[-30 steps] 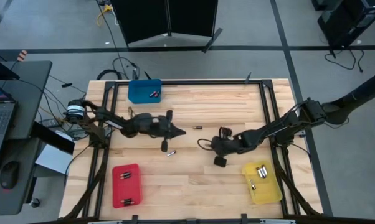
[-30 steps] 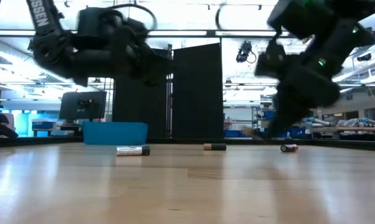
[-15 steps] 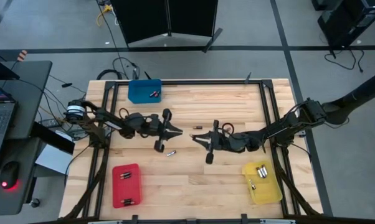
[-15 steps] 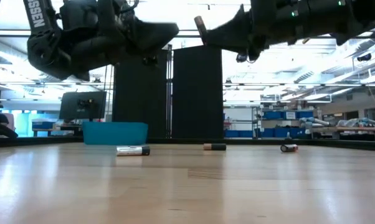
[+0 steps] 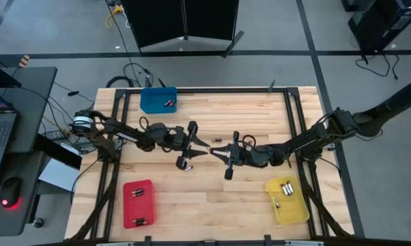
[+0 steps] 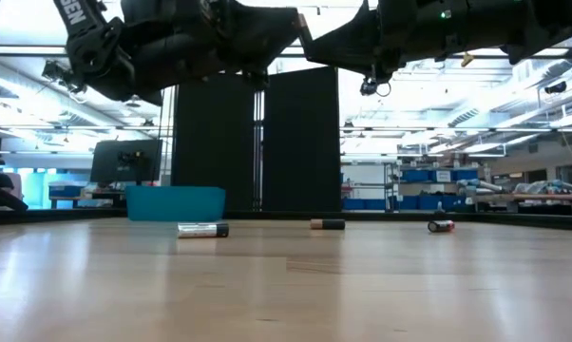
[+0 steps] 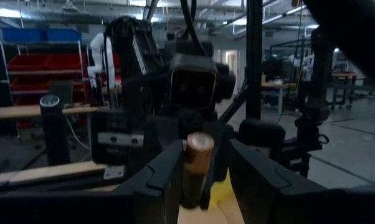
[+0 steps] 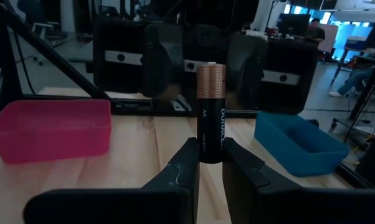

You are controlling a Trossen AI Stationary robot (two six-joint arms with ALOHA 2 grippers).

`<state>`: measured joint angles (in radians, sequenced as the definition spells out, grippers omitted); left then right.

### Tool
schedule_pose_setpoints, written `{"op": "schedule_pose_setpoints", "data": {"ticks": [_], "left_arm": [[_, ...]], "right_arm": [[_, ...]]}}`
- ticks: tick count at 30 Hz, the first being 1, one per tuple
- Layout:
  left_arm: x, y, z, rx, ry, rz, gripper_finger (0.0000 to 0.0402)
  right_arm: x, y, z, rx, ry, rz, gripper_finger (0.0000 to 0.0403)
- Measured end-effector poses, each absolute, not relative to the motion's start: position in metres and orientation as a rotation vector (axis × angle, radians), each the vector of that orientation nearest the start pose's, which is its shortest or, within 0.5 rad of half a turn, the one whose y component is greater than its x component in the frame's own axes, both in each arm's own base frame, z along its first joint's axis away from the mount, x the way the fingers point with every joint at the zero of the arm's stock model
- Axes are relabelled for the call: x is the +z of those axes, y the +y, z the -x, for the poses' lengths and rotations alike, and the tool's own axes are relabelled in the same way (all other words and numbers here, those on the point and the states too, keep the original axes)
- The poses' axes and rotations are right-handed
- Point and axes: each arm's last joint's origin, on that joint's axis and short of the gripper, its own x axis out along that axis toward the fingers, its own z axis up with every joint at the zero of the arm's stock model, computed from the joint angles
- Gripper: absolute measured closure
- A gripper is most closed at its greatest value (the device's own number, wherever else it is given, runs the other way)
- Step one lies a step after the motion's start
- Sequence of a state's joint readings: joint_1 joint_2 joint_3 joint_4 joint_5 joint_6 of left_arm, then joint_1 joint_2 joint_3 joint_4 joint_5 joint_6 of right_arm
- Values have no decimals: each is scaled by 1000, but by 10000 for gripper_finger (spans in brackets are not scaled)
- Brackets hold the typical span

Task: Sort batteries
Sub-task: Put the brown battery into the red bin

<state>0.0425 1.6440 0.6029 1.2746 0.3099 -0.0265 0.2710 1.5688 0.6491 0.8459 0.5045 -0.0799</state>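
I see both dark six-joint arms stretched level well above the table's middle, reaching toward each other, tips nearly meeting. My left arm's two-finger gripper [image 5: 204, 147] points rightward with its dark fingers [image 7: 166, 174] spread apart. My right arm's two-finger gripper [image 5: 214, 150] faces it, fingers [image 8: 186, 163] clamped around an upright black-and-copper cylindrical battery [image 8: 211, 113].

Battery [image 7: 195, 167] lower end held between the right gripper's fingers, possibly blurred
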Motion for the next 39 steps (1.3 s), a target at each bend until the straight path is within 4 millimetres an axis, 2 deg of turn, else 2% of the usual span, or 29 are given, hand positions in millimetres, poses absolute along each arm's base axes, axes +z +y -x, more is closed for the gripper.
{"op": "schedule_pose_setpoints", "data": {"ticks": [28, 32, 39], "left_arm": [[214, -2, -316, -285, -215, -34, 272], [213, -2, -316, -282, -205, -33, 289], [213, -2, -316, -277, -203, -76, 346]], "right_arm": [[203, 69, -301, -226, 73, 114, 348], [203, 69, -301, -226, 75, 116, 348], [203, 69, -301, -225, 71, 111, 348]]}}
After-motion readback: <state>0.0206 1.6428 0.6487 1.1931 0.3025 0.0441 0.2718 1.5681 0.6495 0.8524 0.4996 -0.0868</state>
